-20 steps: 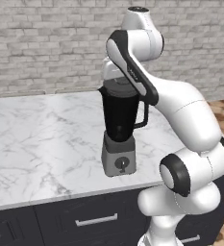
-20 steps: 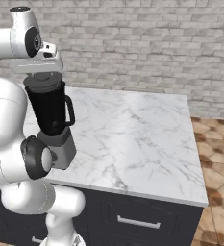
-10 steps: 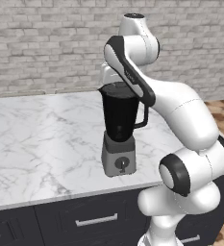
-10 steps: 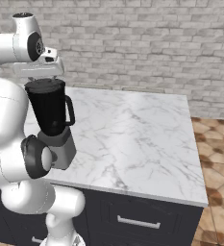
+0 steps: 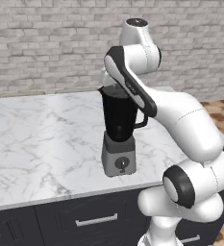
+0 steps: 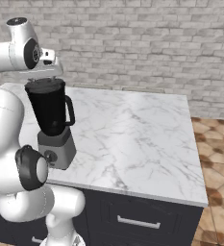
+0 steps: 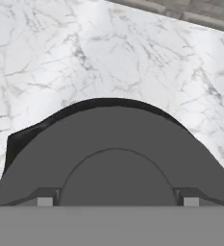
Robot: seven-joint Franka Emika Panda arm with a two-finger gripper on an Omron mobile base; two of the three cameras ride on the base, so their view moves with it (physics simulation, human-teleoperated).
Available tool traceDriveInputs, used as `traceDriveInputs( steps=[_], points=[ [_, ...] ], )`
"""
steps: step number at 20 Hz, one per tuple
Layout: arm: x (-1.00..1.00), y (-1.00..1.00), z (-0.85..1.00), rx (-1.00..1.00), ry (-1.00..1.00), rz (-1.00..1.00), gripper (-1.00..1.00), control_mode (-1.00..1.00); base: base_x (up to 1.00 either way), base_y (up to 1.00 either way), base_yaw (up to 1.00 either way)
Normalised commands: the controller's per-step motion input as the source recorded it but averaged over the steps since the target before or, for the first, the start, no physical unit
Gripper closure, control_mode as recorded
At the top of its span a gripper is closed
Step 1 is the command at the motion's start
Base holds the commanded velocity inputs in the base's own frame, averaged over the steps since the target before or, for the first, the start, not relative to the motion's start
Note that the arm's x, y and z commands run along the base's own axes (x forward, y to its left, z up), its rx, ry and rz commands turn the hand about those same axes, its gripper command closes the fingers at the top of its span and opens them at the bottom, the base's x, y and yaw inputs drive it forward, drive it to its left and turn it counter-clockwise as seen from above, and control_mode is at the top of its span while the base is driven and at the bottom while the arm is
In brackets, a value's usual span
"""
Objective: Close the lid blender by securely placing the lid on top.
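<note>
The blender (image 5: pixel 119 120) stands near the counter's front edge, a black jar on a grey base with a round dial; it also shows in the right base view (image 6: pixel 50 113). The lid (image 7: pixel 113 134), a flat dark grey disc with a raised round centre, lies level over the jar's mouth, and a strip of the black jar rim (image 7: pixel 17 139) shows past its left edge. In the right base view the lid (image 6: pixel 43 83) caps the jar top. My gripper (image 7: pixel 117 201) hangs straight above it, fingertips (image 7: pixel 44 200) pressed against both sides of the raised centre.
The white marble counter (image 6: pixel 132 129) stretches wide to the right of the blender and also to its left (image 5: pixel 36 139). A grey brick wall (image 5: pixel 46 43) runs behind it. Dark drawers (image 6: pixel 137 218) sit under the front edge, with tiled floor (image 6: pixel 214 158) at the right.
The arm has sunk a little, bringing the hand and lid down onto the jar's top. The blender has not moved.
</note>
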Motion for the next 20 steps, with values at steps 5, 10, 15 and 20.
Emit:
traceDriveInputs(
  steps=[5,10,15,20],
  points=[
    [0.0,0.0,-0.45,0.0,-0.21,0.0,1.0,-1.0,0.0,0.0,0.0],
    [0.0,0.0,-0.48,0.0,-0.08,0.0,1.0,-1.0,0.0,0.0,0.0],
    [0.0,0.0,-0.57,0.0,0.0,0.0,-1.0,-1.0,0.0,0.0,0.0],
    [0.0,0.0,-0.33,0.0,0.0,0.0,-1.0,-1.0,0.0,0.0,0.0]
  ],
)
